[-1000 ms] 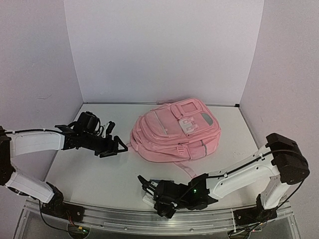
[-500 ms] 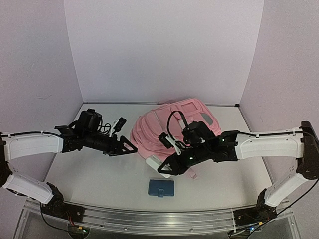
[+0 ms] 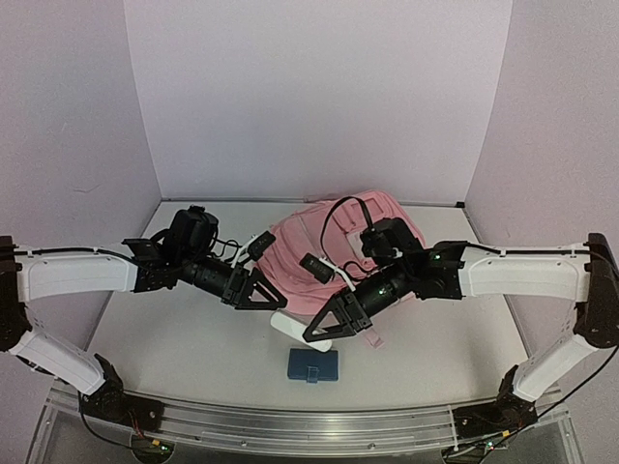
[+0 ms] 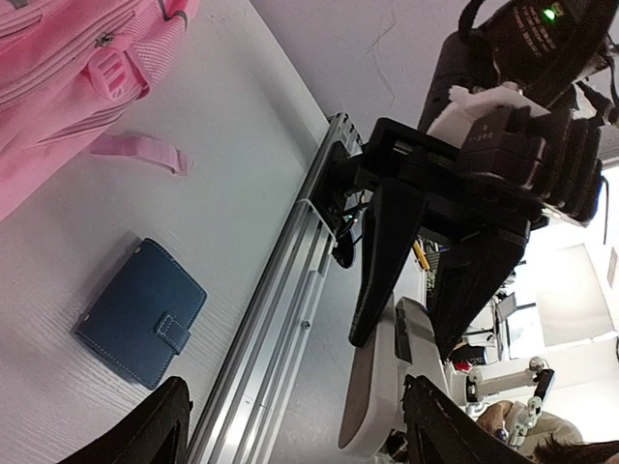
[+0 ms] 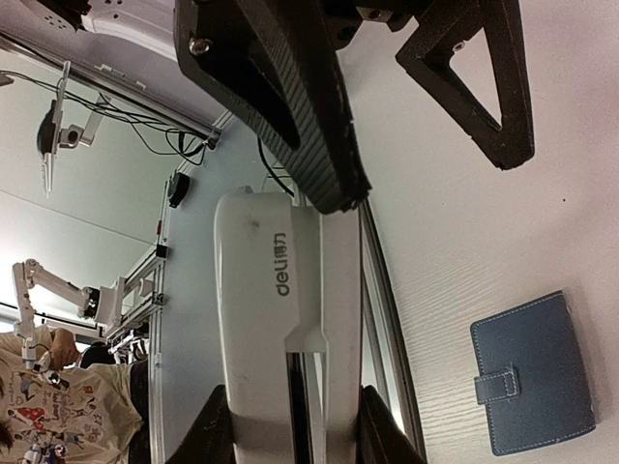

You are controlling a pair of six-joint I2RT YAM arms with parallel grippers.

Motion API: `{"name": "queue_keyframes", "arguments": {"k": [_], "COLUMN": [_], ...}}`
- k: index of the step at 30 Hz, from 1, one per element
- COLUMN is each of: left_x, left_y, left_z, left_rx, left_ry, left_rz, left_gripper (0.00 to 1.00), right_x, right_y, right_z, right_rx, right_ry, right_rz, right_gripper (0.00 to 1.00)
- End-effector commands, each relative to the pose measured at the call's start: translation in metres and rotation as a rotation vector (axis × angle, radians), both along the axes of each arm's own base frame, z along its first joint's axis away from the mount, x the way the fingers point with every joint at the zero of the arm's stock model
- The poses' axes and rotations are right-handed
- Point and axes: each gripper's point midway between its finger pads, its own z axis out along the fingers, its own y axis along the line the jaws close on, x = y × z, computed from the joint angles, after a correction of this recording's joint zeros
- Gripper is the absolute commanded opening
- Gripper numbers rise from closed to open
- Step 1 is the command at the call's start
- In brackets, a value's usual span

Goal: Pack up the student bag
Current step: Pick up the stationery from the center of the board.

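Centre-back of table [image 3: 164,338]: pink backpack [image 3: 295,246], lying flat
Left gripper [image 3: 263,293]: jaws wide, nothing in them, just beside backpack's left edge
Right gripper [image 3: 329,324]: clamped on white stapler [image 3: 288,326], over table at backpack's near edge
Wallet [image 3: 312,364]: blue, closed, flat on table, near its front edge, apart from backpack

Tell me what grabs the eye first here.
The big pink student bag fills the middle of the top view. In front of it the right pincer holds a white stapler, with the open left pincer beside it. A blue wallet lies flat just in front of them.
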Motion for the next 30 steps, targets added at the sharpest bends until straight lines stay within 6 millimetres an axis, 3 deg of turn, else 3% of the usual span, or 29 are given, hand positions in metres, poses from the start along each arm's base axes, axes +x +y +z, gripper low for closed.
{"name": "queue_keyframes", "arguments": {"k": [1,8,16,25,30], "left_x": [-0.013,-0.022,-0.029,-0.027,-0.025], "left_y": [-0.012,-0.016,-0.025,-0.034,-0.036], "left_z": [0.043,0.055,0.035,0.041,0.038], "left_rx": [-0.124,-0.164,-0.104,-0.115,-0.108], "left_ry": [-0.035,-0.031,0.018,-0.006,0.008], "left_rz": [-0.107,-0.14,-0.172,-0.186,-0.184], "left_gripper": [0.76,0.77,0.77,0.62,0.46], "right_x": [0.001,0.011,0.025,0.024,0.023], "right_y": [0.004,0.002,-0.002,-0.004,-0.004], "right_z": [0.014,0.007,0.023,0.016,0.015], "right_rx": [0.082,0.08,0.131,0.123,0.121], "right_ry": [0.004,0.012,0.002,0.02,0.022], "right_rz": [0.056,0.046,0.019,0.023,0.023], "right_gripper": [0.13,0.13,0.12,0.12,0.12]}}
